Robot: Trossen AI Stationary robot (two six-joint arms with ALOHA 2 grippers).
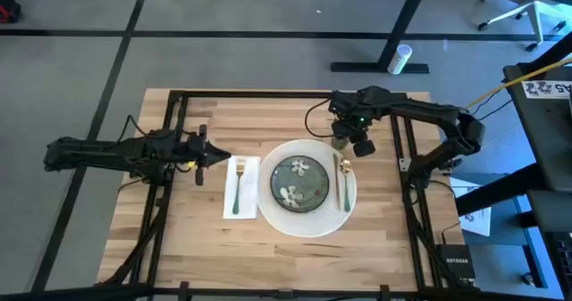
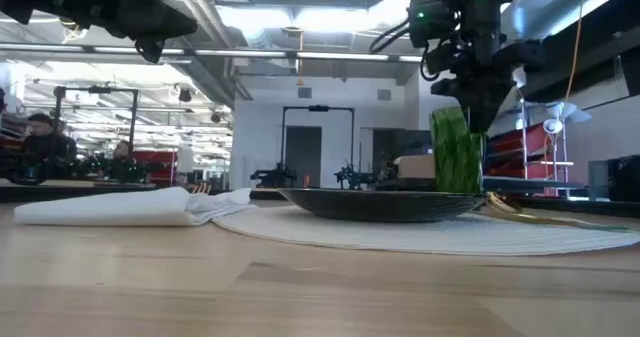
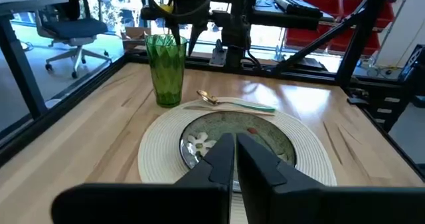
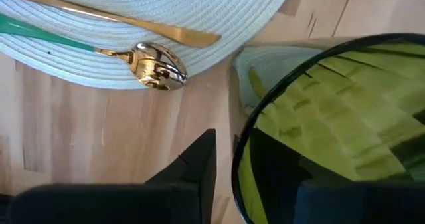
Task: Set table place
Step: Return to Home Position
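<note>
7 pieces laid: placemat (image 1: 308, 226), plate (image 1: 300, 185), napkin (image 1: 251, 203), fork (image 1: 238, 185), knife (image 4: 119, 19), spoon (image 4: 156, 66), green cup (image 3: 166, 68). Right gripper (image 2: 478, 115), released, straddles the cup's rim; left gripper (image 3: 234, 144) clenched. Only homing remains.

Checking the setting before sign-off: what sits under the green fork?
The green fork lies on the white napkin; the napkin covers the table beneath it.

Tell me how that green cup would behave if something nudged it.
The green cup is tall and narrow-based, so a push near its rim would probably tip it. Its faceted, glossy wall looks stiff, perhaps slippery.
</note>
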